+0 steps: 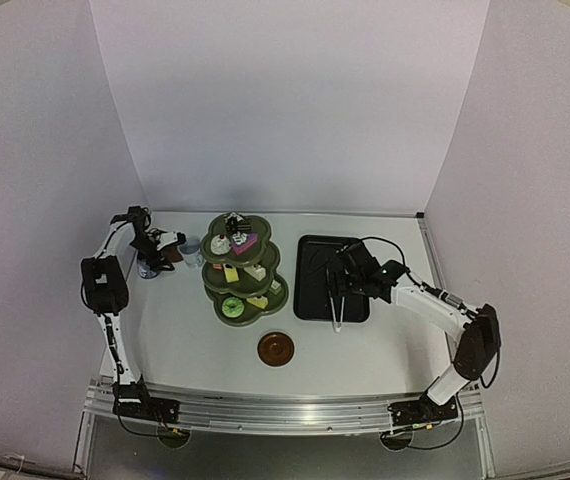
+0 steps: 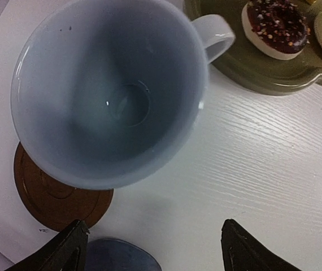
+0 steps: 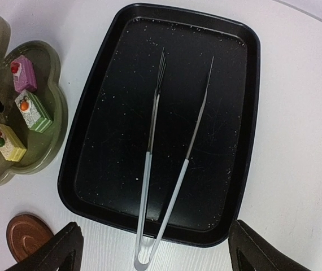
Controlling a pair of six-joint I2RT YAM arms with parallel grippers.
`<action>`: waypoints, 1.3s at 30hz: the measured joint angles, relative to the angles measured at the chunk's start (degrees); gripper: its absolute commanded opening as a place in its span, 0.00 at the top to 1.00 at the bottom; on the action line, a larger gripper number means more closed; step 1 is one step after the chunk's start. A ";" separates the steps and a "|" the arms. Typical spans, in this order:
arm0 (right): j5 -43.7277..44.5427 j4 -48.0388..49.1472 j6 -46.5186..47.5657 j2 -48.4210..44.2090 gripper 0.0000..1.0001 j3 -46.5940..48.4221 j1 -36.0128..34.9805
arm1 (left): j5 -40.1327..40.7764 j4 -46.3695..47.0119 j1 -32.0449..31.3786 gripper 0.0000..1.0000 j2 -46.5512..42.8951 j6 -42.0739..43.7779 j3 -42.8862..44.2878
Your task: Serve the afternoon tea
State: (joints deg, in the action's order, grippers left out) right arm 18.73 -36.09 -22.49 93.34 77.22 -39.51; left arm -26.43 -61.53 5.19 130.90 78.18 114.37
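Left gripper (image 2: 155, 251), jaws spread and empty, hovers above the white ceramic mug (image 2: 107, 90). A round brown coaster (image 2: 53, 197) shows beneath the mug's rim, near the olive-green scalloped three-tier stand (image 2: 262, 76). Right gripper (image 3: 161, 254), likewise spread, hangs over thin metal tongs (image 3: 155, 124) on the black rectangular tray (image 3: 229, 169).

The mug (image 2: 110, 96) hides part of the coaster (image 2: 53, 197); the blue-grey pot (image 2: 121, 258) is cut off below.

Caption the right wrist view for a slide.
Open right gripper above thin tongs lying in the black tray, beside the cake stand and a coaster.
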 measured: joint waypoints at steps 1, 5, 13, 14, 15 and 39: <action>-0.22 0.01 0.04 0.49 0.14 0.02 0.00 | 0.12 0.39 -0.03 0.20 0.96 -0.15 0.78; -1.04 -0.05 0.37 2.04 0.14 0.11 0.00 | 0.66 2.35 -0.13 0.20 4.39 -0.89 2.99; -2.32 -0.47 0.60 3.17 0.15 1.90 0.00 | 1.73 4.45 -0.15 0.25 11.30 -4.98 9.90; -2.38 -0.53 0.60 3.19 0.15 2.01 0.00 | 2.03 4.65 -0.15 0.26 11.80 -5.11 10.38; -2.44 -0.60 0.60 3.19 0.15 2.06 0.00 | 2.35 4.86 -0.15 0.26 12.14 -5.21 10.58; -2.28 -2.50 0.18 3.10 0.16 2.19 0.00 | 0.97 5.01 -0.85 0.41 11.60 -3.66 7.29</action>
State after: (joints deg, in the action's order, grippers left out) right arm 16.46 -38.59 -22.31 96.44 79.42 -39.51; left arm -25.45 -56.51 4.34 142.50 74.52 121.66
